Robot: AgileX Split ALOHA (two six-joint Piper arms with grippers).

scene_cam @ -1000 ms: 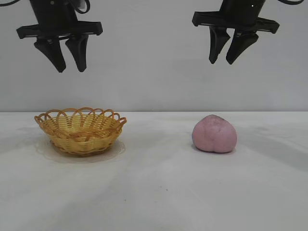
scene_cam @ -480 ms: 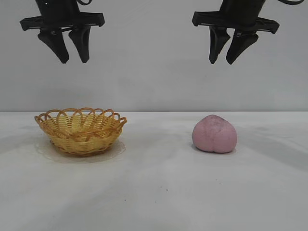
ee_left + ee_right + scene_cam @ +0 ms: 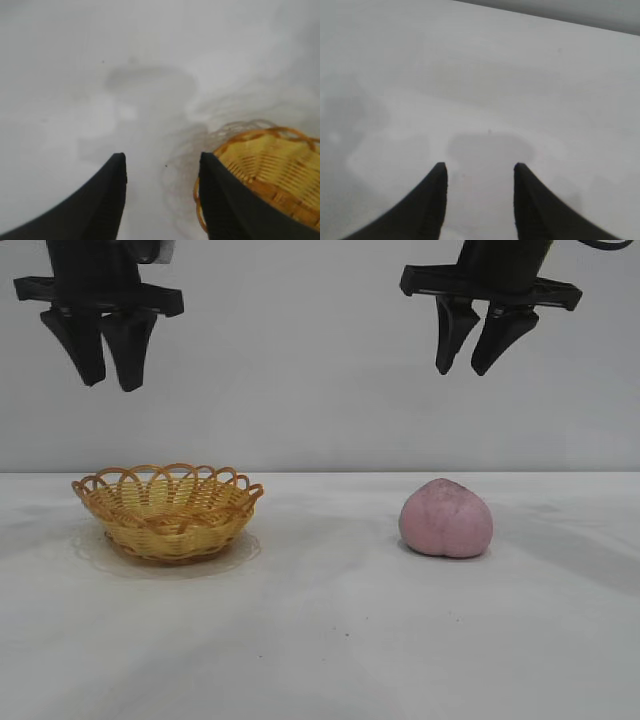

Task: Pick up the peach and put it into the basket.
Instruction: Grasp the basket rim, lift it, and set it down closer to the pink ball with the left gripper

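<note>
The dusty pink peach [image 3: 446,519] rests on the white table at the right. The yellow wicker basket [image 3: 167,510] stands at the left with nothing in it; its scalloped rim [image 3: 260,136] also shows in the left wrist view. My left gripper [image 3: 108,386] hangs high above the basket's left side, open, with nothing between its fingers [image 3: 102,205]. My right gripper [image 3: 461,373] hangs high above the peach, open and empty too. The right wrist view shows that gripper [image 3: 479,167] over bare table; the peach is out of that view.
The white table [image 3: 320,640] runs wide between basket and peach and toward the front edge. A plain grey wall stands behind. Nothing else lies on the surface.
My left gripper has swung to the left, rising first and then dropping back a little, and its fingers have drawn slightly closer. The right gripper, peach and basket have not moved.
</note>
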